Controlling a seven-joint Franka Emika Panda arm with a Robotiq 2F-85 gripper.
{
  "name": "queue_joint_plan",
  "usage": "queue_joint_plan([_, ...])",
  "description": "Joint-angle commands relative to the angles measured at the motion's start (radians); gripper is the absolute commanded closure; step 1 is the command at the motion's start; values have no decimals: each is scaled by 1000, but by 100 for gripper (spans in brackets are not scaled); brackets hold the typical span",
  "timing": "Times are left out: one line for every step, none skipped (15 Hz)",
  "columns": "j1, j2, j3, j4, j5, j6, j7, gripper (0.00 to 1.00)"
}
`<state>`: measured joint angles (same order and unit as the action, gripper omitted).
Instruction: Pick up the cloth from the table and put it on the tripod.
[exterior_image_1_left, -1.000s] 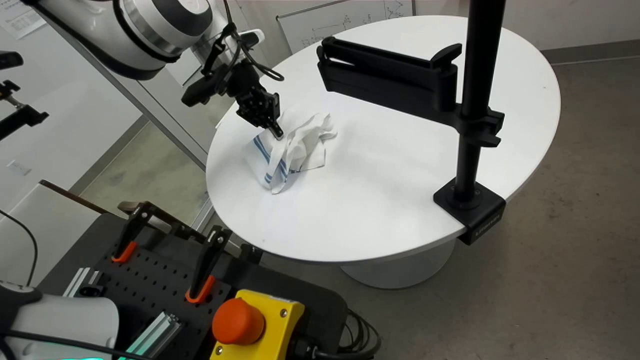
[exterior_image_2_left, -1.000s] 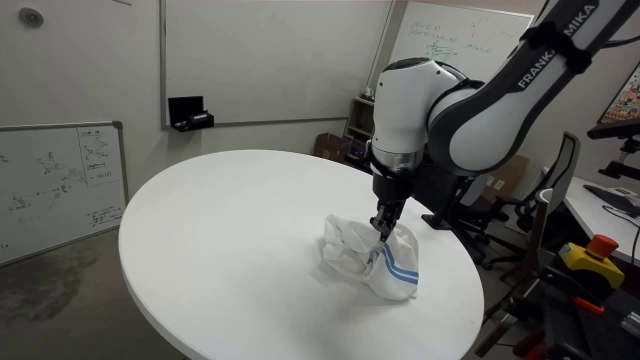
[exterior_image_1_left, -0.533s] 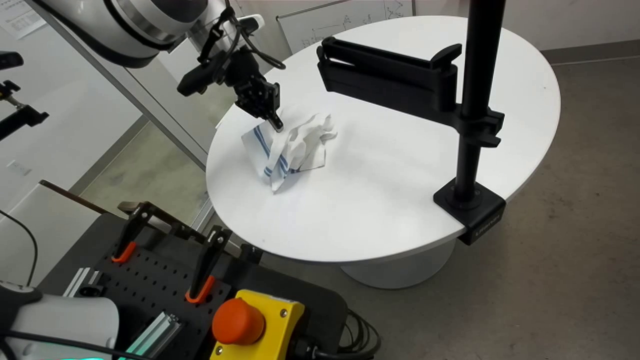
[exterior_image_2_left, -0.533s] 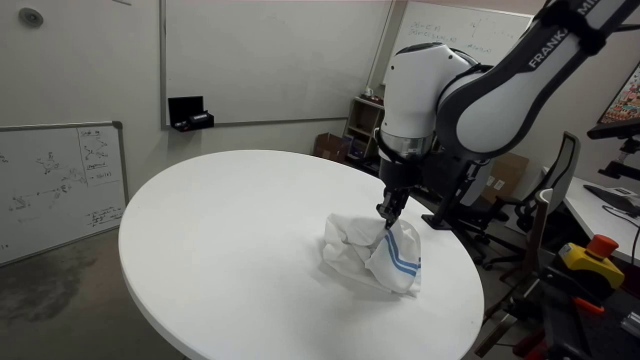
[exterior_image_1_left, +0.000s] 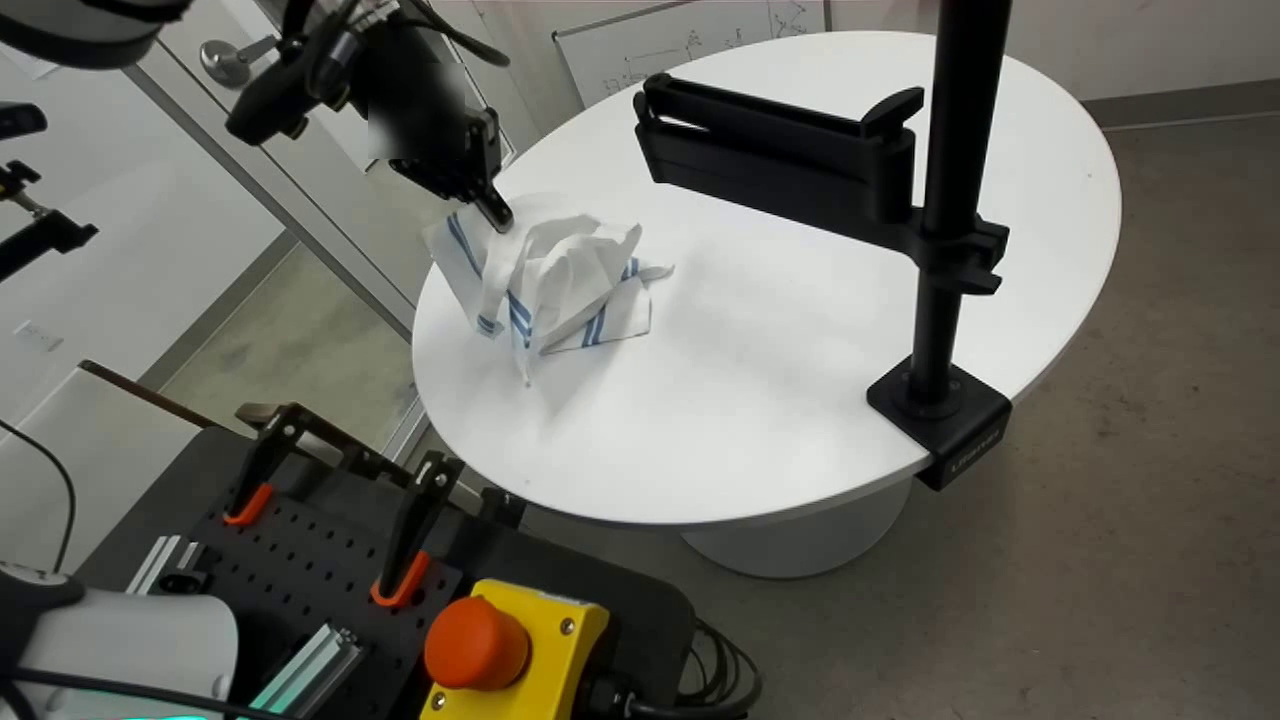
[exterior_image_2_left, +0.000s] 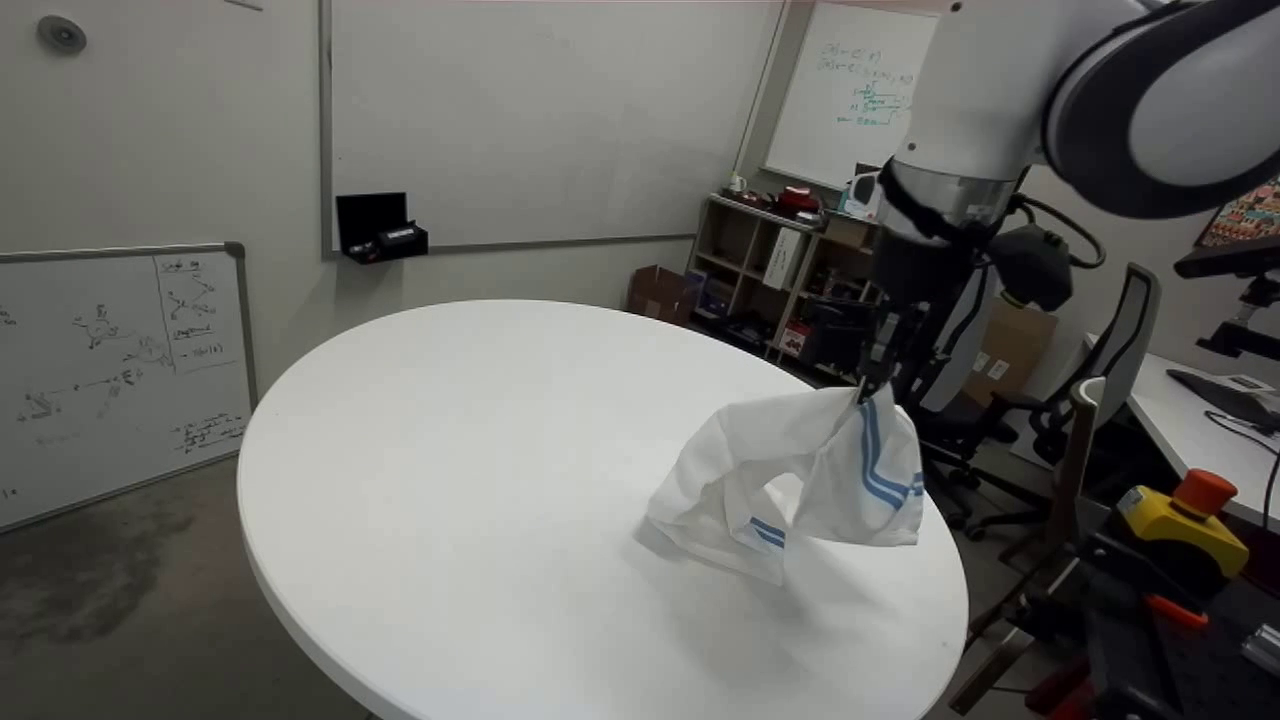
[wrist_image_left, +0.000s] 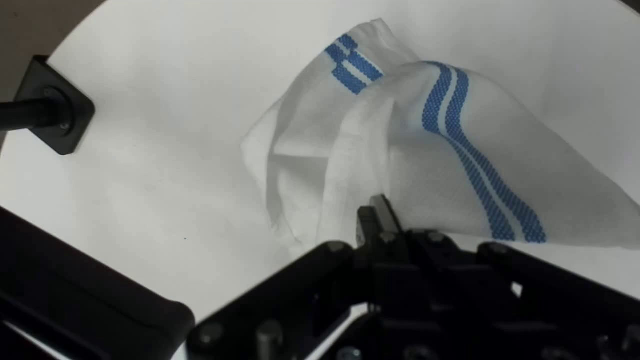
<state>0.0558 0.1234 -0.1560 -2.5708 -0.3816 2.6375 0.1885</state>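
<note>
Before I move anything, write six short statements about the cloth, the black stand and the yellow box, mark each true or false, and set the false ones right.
1. The end effector grips the cloth. True.
2. The whole cloth hangs clear of the table. False: part of the cloth rests on the table.
3. The stripes on the cloth are blue. True.
4. The black stand is at the table's edge. True.
5. The button on the yellow box is green. False: the button on the yellow box is red-orange.
6. The cloth is draped over the black stand. False: the cloth hangs from the end effector, apart from the black stand.
</note>
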Motion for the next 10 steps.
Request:
queue_joint_plan([-72,-254,9,-157,23,8,-101,99])
queue_joint_plan([-93,-311,8,-179,35,1,-126,99])
queue_joint_plan([-112,-366,5,-203,42,-1,-150,99])
queue_joint_plan([-132,-422,2,-218,48,-9,-169,99])
queue_joint_plan([-151,-478,0,-234,53,-15,-185,99])
queue_joint_plan([-175,-533,-2,-242,52,-23,-192,99])
queue_joint_plan([-187,-529,-4,-183,73,-44,-209,99])
queue_joint_plan([-209,-581,-4,-189,74,-54,-212,99])
queue_joint_plan([-231,-619,-3,-184,71,-56,-213,99])
queue_joint_plan([-254,-659,0,-178,67,-67,-213,99])
